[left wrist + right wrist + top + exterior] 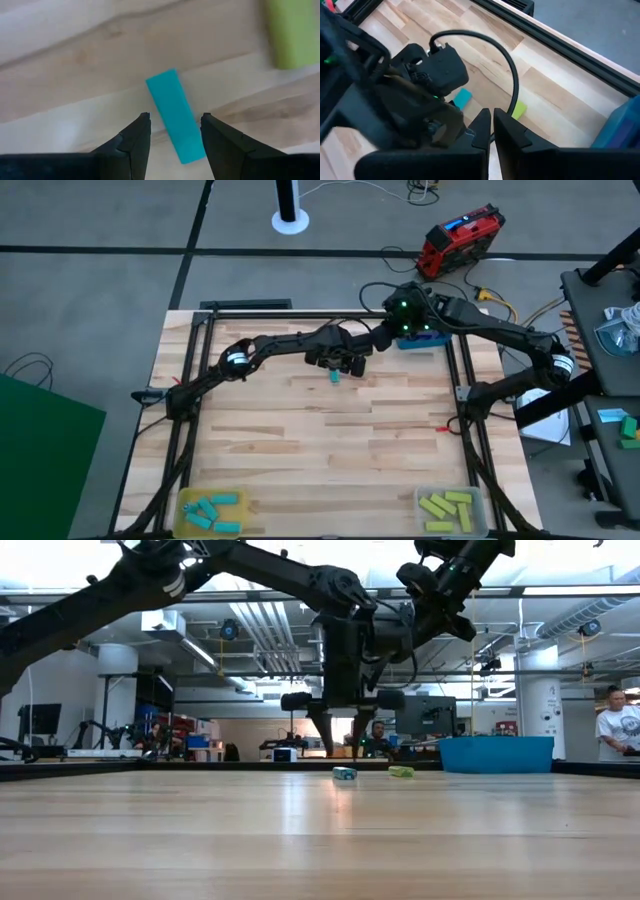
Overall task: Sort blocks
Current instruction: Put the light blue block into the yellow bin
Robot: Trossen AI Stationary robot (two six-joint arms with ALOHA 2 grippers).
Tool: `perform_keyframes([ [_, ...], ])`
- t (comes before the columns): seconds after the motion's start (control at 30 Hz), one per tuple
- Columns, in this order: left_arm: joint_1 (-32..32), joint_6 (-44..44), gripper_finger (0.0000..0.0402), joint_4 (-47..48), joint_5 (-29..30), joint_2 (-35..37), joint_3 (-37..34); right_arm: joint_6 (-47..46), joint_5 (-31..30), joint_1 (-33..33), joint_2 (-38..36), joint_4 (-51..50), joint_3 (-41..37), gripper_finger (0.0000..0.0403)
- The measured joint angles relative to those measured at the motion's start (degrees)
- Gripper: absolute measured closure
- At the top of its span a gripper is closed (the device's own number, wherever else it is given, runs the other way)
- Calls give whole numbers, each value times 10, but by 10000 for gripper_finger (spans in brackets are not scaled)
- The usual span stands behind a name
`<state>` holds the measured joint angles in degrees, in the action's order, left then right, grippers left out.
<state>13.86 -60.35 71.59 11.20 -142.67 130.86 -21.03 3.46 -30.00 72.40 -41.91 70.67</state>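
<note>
My left pincer hangs just above the counter with its fingers parted and nothing held; a cyan block lies flat on the wood straight below the gap, one end reaching in between the two fingertips, the other pointing away. In the low view that pincer points straight down, tips clear of the block. The left arm reaches from the left side across to the far middle of the counter, elbow raised, wrist bent down.

My right pincer shows its two fingers pressed together with nothing between them; that arm comes in from the right and hovers high over the far edge, just beside the left wrist.

One yellow-green block lies on the wood just to the right of the cyan one, apart from it. A blue tray sits at the far right. At the near left a tray holds cyan blocks, roughly five; at the near right another tray holds yellow-green blocks, roughly five

I can read no writing anywhere
</note>
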Motion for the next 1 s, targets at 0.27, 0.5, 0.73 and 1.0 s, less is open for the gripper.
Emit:
perform_keyframes([
  [0.27, 2, -9, 249, -26, -18, 0, -28, 10, 0, 0, 0, -18, 0, 390],
  [0.5, 6, -6, 249, -53, -34, 0, -48, 11, 0, 0, 0, -23, 0, 390],
  [0.73, 9, -1, 249, -79, -44, 0, -60, 15, 0, 0, 0, -25, 0, 390],
  [1.0, 13, 36, 249, -103, -44, 3, -87, 17, 0, 0, 0, -28, 0, 390],
])
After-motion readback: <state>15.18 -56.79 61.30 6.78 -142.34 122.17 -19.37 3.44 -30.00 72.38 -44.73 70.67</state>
